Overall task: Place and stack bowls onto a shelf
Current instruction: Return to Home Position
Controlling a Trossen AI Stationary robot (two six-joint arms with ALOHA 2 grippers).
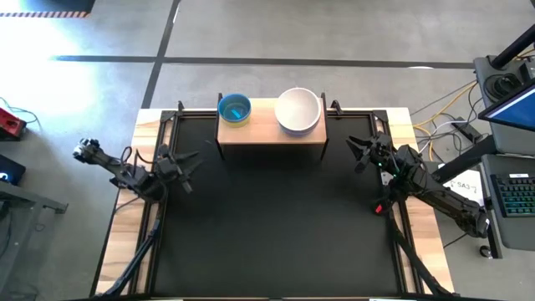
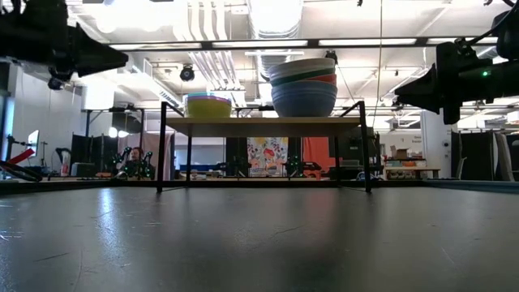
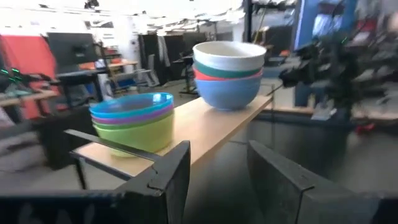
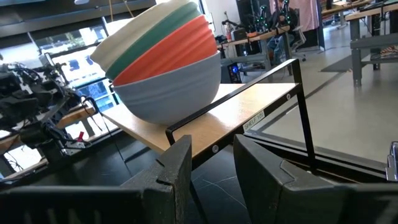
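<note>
The shelf (image 1: 269, 134) stands at your black worktop's (image 1: 267, 234) far edge, long axis along that edge. It carries the small bowls (image 1: 234, 109), blue on top, at its left end, and the large bowls (image 1: 298, 110), white on top, toward its right end. The left pincer (image 1: 191, 163) and right pincer (image 1: 358, 155) hover near the side edges, fingers apart, empty.
</note>
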